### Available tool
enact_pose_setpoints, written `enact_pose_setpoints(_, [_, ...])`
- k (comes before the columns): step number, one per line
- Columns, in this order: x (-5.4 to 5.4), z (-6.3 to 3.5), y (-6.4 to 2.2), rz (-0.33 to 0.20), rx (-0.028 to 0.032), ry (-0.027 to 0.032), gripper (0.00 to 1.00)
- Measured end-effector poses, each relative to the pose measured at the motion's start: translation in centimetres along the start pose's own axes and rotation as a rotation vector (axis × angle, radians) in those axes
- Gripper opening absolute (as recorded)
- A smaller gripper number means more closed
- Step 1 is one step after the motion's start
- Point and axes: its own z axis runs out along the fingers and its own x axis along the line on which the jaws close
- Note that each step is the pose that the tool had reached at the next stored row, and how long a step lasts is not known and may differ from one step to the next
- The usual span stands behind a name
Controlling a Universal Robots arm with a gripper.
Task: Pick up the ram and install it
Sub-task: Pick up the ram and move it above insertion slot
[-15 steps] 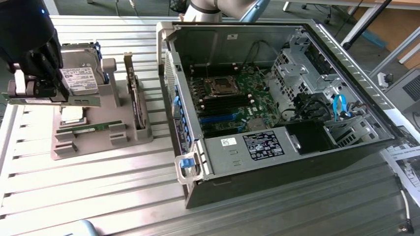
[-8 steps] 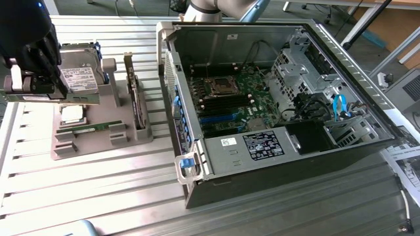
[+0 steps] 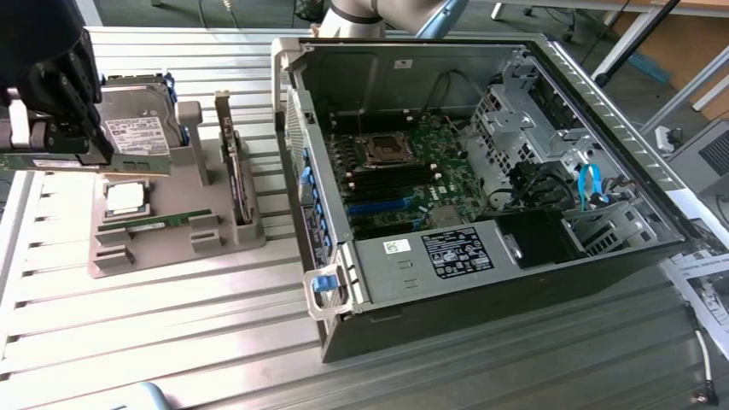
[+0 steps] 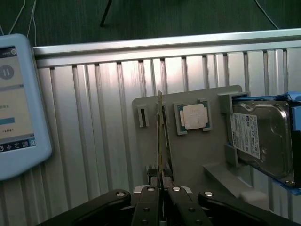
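The ram (image 3: 97,161) is a thin green stick with a white label, held level above the grey parts holder (image 3: 171,235) at the exterior view's left. My gripper (image 3: 55,147) is shut on it near one end. In the wrist view the ram (image 4: 160,136) shows edge-on, rising from between my shut fingers (image 4: 149,195), with the holder (image 4: 188,155) below it. The open computer case (image 3: 341,60) lies to the exterior view's right, its motherboard (image 3: 439,145) and black memory slots (image 3: 393,181) exposed and apart from the gripper.
On the holder sit a square silver processor (image 3: 125,198), a hard drive (image 3: 142,124), an upright card with a metal bracket (image 3: 234,171) and another green stick (image 3: 154,222). A blue-rimmed tablet (image 4: 14,103) lies on the ribbed metal table (image 3: 171,342). Cables and drive cages fill the case's right side.
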Motion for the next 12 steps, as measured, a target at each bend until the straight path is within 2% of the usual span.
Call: enact_pose_setpoints(12, [-0.1,-1.36,-0.02,0.000,-0.0001,0.0000,0.13])
